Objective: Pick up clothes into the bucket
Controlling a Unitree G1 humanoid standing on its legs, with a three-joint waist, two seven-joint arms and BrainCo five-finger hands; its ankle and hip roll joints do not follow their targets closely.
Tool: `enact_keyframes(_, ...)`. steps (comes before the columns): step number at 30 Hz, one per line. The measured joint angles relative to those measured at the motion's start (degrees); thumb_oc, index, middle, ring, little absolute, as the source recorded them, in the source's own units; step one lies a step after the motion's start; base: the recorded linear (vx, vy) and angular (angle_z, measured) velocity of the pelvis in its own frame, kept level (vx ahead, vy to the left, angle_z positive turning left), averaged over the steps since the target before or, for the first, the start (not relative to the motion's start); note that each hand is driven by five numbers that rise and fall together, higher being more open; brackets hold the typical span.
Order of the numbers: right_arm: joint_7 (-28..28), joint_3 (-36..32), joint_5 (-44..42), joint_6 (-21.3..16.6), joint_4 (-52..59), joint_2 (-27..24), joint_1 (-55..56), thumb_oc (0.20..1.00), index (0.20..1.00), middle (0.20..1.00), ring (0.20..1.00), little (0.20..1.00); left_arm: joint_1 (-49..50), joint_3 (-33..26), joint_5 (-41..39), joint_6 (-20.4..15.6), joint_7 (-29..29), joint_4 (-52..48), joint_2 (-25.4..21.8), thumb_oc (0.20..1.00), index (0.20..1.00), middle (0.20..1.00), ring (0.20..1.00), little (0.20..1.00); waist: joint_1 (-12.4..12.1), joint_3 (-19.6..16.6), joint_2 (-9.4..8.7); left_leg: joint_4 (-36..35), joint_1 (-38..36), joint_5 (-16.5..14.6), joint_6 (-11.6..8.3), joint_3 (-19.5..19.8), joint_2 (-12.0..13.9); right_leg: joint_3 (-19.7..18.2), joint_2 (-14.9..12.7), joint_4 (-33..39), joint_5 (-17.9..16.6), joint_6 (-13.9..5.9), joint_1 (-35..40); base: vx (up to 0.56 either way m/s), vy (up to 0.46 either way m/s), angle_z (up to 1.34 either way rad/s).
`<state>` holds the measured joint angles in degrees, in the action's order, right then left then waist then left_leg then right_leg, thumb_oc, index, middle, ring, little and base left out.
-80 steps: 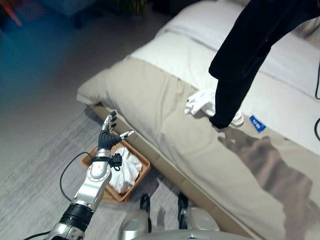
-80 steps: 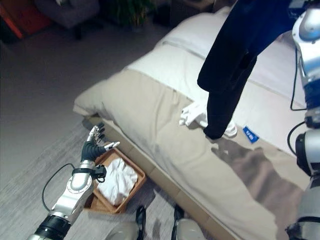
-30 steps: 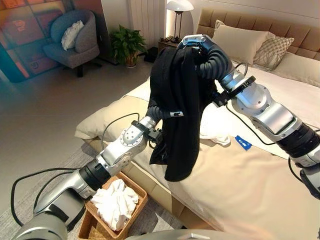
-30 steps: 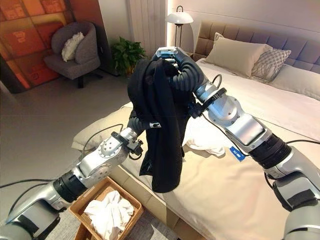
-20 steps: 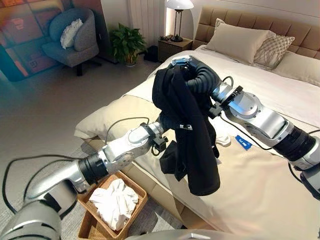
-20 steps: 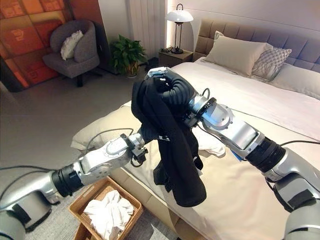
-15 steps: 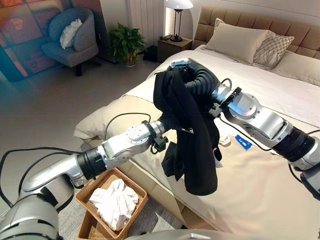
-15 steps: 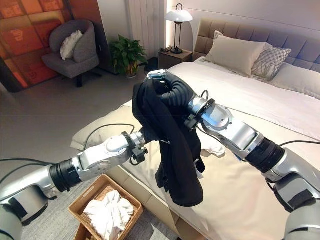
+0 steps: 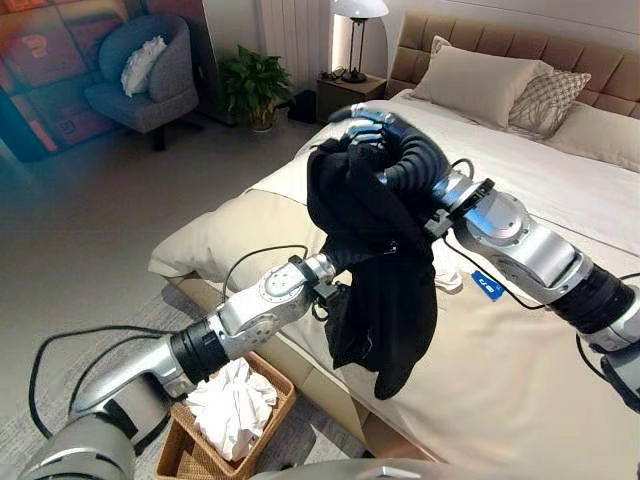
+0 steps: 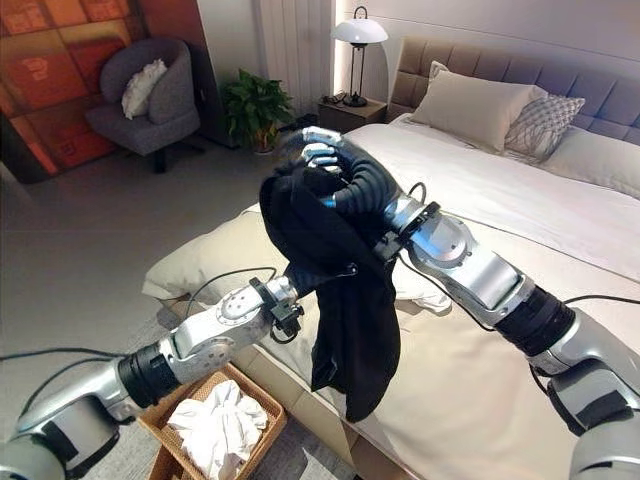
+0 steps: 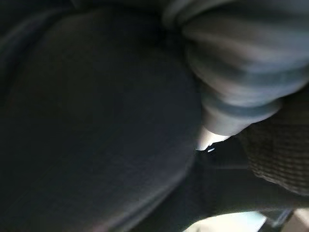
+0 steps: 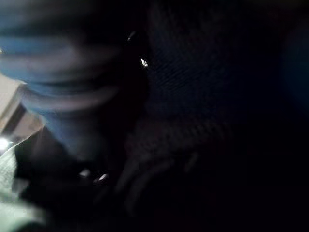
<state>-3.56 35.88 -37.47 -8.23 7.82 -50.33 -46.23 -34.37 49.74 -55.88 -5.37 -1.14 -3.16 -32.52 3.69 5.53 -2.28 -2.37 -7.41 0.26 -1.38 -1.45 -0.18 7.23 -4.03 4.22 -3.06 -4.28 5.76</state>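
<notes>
The head views are evenly bright, with a lit lamp (image 10: 358,33) glowing at the far wall and soft shadows beside the bed (image 10: 500,390). The raised right robot hand (image 9: 362,125) is motion-blurred. Both wrist views are dim and out of focus against the black garment (image 11: 96,121).

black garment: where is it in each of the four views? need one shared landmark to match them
Left eye view: black garment hangs centre, draped from the right hand above the bed.
Right eye view: centre, slightly left.
Left wrist view: dark cloth across most of the picture.
Right wrist view: dark cloth close to the camera.
Shared landmark: the wicker basket with white clothes, lower left in both eye views.
</notes>
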Motion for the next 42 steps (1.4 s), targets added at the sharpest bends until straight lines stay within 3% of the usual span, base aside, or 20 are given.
enact_keyframes(7, -2.96, -12.77, 1.63, -0.35, 0.17, -1.97, 9.15, 1.0, 1.0, 1.0, 1.0, 1.0, 8.97, -7.53, -0.01, 0.47, 0.17, -2.62, -4.37, 0.2, 0.2, 0.2, 0.2, 0.2, -0.2, 0.96, -0.33, -0.03, -0.16, 0.01, 0.0, 0.07, -0.01, 0.07, -0.03, 0.03, 0.0, 0.0, 0.22, 0.0, 0.0, 0.0)
enact_keyframes(11, -4.17, -24.17, 2.2, -0.32, -0.73, -2.41, 21.68, 1.0, 1.0, 1.0, 1.0, 1.0, 21.38, -21.25, -0.06, 1.35, 0.69, -5.58, -9.0, 0.2, 0.2, 0.2, 0.2, 0.2, -0.52, 2.4, -0.28, -0.21, -0.93, -0.01, 0.01, 0.14, 0.0, 0.19, -0.05, 0.09, 0.22, -0.15, 1.03, 0.0, 0.0, 0.0)
enact_keyframes(12, -3.88, -27.75, 2.98, -0.46, 0.01, -1.08, 24.52, 1.0, 1.0, 1.0, 1.0, 1.0, 24.01, -25.16, 0.07, 1.57, 1.26, -7.05, -8.86, 0.2, 0.2, 0.2, 0.2, 0.2, -0.71, 2.53, -0.36, -0.34, -0.93, -0.02, 0.0, 0.16, 0.04, 0.22, -0.03, 0.05, 0.4, -0.15, 0.92, 0.0, 0.0, 0.0)
enact_keyframes(13, -4.48, -33.85, 3.71, -0.95, 0.78, 1.28, 31.38, 1.0, 1.0, 1.0, 1.0, 1.0, 30.23, -32.9, -0.08, 0.66, 0.92, -8.82, -7.92, 0.2, 0.2, 0.2, 0.2, 0.2, -0.6, 2.92, -0.63, -0.4, -1.13, -0.05, -0.03, 0.17, 0.04, 0.24, 0.01, 0.02, 0.56, 0.17, 1.08, 0.0, 0.0, 0.0)
enact_keyframes(15, -4.55, -37.35, 4.69, -0.21, -0.5, 3.45, 36.5, 1.0, 1.0, 1.0, 1.0, 1.0, 33.7, -38.44, 0.12, 0.57, 0.5, -8.57, -7.47, 0.2, 0.2, 0.2, 0.2, 0.2, -1.43, 3.13, -0.46, -0.4, -1.12, -0.05, -0.03, 0.26, 0.02, 0.34, -0.03, 0.01, 0.61, 0.14, 1.12, 0.0, 0.0, 0.0)
enact_keyframes(17, -4.22, -40.73, 6.72, -0.16, -0.7, 9.47, 41.87, 1.0, 1.0, 1.0, 1.0, 1.0, 37.36, -45.54, 1.54, 0.12, -0.31, -8.32, -4.99, 0.2, 0.2, 0.2, 0.2, 0.2, -1.52, 3.22, -0.34, -0.44, -1.12, -0.11, -0.09, 0.35, 0.0, 0.44, -0.04, 0.01, 0.75, 0.02, 1.14, 0.0, 0.001, 0.02)
enact_keyframes(18, -3.63, -42.65, 8.95, 0.0, -1.61, 13.98, 45.88, 1.0, 1.0, 1.0, 1.0, 1.0, 39.26, -50.74, 3.49, -0.35, -0.52, -7.6, -1.54, 0.2, 0.2, 0.2, 0.2, 0.2, -1.6, 3.26, -0.25, -0.43, -1.13, -0.11, -0.09, 0.56, -0.02, 0.62, -0.07, -0.04, 0.78, 0.05, 1.21, 0.0, 0.006, 0.06)
enact_keyframes(22, -2.3, -43.56, 15.15, 1.16, -7.77, 21.98, 53.46, 1.0, 1.0, 1.0, 1.0, 1.0, 40.99, -57.5, 7.51, -1.87, -2.32, -4.65, 3.64, 0.2, 0.2, 0.2, 0.2, 0.2, -1.73, 3.33, -0.1, -0.43, -1.11, -0.13, -0.1, 1.16, -0.13, 1.21, -0.25, -0.13, 1.23, -0.16, 1.18, -0.01, 0.012, 0.09)
enact_keyframes(27, -1.07, -41.45, 23.08, 2.34, -26.17, 27.82, 60.25, 1.0, 1.0, 1.0, 1.0, 1.0, 42.19, -61.55, 14.01, -3.36, -3.86, -3.94, 5.02, 0.2, 0.2, 0.2, 0.2, 0.2, -1.68, 3.47, 0.42, -0.44, -1.11, -0.12, -0.1, 1.42, -0.08, 1.3, -0.3, -0.98, 1.77, -0.05, 0.92, -0.03, 0.013, 0.03)
enact_keyframes(30, -0.21, -37.13, 26.37, 3.72, -36.3, 29.63, 63.69, 1.0, 1.0, 1.0, 1.0, 1.0, 42.15, -62.6, 16.78, -5.33, -5.03, -3.94, 4.8, 0.2, 0.2, 0.2, 0.2, 0.2, -1.5, 3.36, 1.54, -0.44, -1.03, -0.12, -0.11, 1.4, -0.02, 1.34, -0.27, -0.95, 1.78, -0.08, 0.82, 0.0, 0.0, 0.0)
enact_keyframes(36, 1.03, -29.93, 30.42, 4.84, -61.36, 32.2, 59.73, 1.0, 1.0, 1.0, 1.0, 1.0, 40.41, -62.73, 18.12, -7.75, -6.32, -1.83, 4.45, 0.2, 0.2, 0.2, 0.2, 0.2, -1.71, 2.99, 2.35, -0.15, -0.99, -0.11, -0.12, 1.49, 0.17, 1.33, -0.07, -1.09, 1.81, -0.1, 0.88, -0.01, 0.002, 0.0)
enact_keyframes(39, 0.98, -29.11, 32.35, 5.01, -67.6, 32.97, 58.32, 1.0, 1.0, 1.0, 1.0, 1.0, 40.2, -62.75, 19.16, -7.87, -7.59, 1.14, 3.54, 0.2, 0.2, 0.2, 0.2, 0.2, -1.68, 2.88, 2.55, -0.25, -0.89, -0.26, -0.29, 1.51, 0.22, 1.32, -0.08, -1.3, 1.85, -0.07, 0.58, 0.0, 0.0, 0.0)
enact_keyframes(42, 0.9, -25.69, 35.38, 5.19, -67.08, 32.35, 57.98, 1.0, 1.0, 1.0, 1.0, 1.0, 40.01, -62.75, 19.16, -7.87, -8.73, 3.23, 0.69, 0.2, 0.2, 0.2, 0.2, 0.2, -1.71, 2.87, 2.48, -0.24, -0.29, -0.28, -0.31, 1.52, 0.32, 1.35, -0.05, -1.97, 2.0, 0.12, -0.39, 0.0, 0.0, 0.0)
